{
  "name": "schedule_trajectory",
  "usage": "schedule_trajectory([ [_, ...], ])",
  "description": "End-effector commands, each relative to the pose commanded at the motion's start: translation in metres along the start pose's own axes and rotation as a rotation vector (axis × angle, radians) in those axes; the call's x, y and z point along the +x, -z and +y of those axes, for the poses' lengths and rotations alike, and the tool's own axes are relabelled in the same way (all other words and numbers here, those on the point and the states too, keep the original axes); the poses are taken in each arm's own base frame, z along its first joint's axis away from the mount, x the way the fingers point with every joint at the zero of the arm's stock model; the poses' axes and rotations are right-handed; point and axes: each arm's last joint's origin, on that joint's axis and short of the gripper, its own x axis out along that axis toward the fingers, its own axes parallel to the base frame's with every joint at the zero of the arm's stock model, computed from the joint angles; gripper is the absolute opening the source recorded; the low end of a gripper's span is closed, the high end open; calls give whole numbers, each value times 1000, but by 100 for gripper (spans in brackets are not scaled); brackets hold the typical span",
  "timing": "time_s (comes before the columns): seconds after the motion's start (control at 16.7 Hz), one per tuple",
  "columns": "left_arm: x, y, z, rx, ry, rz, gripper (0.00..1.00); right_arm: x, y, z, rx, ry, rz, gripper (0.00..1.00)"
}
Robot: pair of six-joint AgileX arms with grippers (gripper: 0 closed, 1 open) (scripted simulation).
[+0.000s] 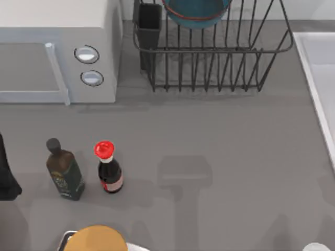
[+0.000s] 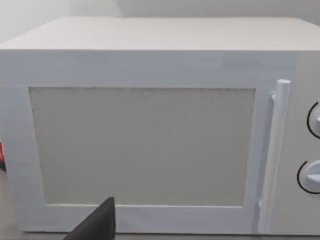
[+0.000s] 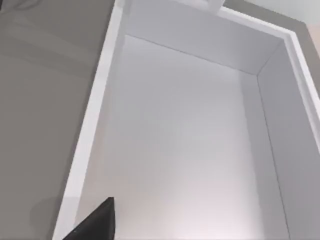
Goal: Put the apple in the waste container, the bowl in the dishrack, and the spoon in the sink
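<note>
One of your three jobs could be judged from above: the bowl [image 1: 197, 13] sat inside the dishrack [image 1: 220, 57] at the back of the counter [image 1: 220, 172], so that part looked done, while the apple and the spoon lay somewhere you could not place them. Your bowl leaned among the upright bars, which is likely why it stayed put, next to the black utensil cup [image 1: 148, 29] at the rack's left corner.

Your left arm [image 1: 7, 172] stood at the counter's left edge, its wrist camera facing the microwave [image 2: 150, 135] door and handle [image 2: 276, 155]; one dark finger tip [image 2: 97, 222] poked into that view, and you could not tell whether the left claw was open or closed. Your right wrist camera looked down into the sink [image 3: 95, 125], whose basin was bare where it was in view, so the spoon was probably not yet dropped there. Again one finger tip [image 3: 95, 222] was all you had, so the right claw's state could not be told either.

Between the arms stood a dark green bottle [image 1: 65, 170] and the red-capped sauce bottle [image 1: 109, 170], close together, with a round tan thing [image 1: 96, 239] at the front edge. Those bottles stood where a low sweep from the left could have knocked them.
</note>
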Motion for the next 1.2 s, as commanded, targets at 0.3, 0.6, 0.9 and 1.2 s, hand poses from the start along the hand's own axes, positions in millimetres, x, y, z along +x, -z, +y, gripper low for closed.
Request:
schedule_trajectory([
  [0.3, 0, 0, 0, 0, 0, 0, 100, 34, -13, -27, -315, -208, 516, 100],
  [0.6, 0, 0, 0, 0, 0, 0, 100, 69, -16, -56, -481, -528, 823, 100],
  [0.9, 0, 0, 0, 0, 0, 0, 100, 89, -14, -73, -535, -720, 907, 100],
  [1.2, 0, 0, 0, 0, 0, 0, 100, 89, -15, -73, -540, -725, 907, 100],
])
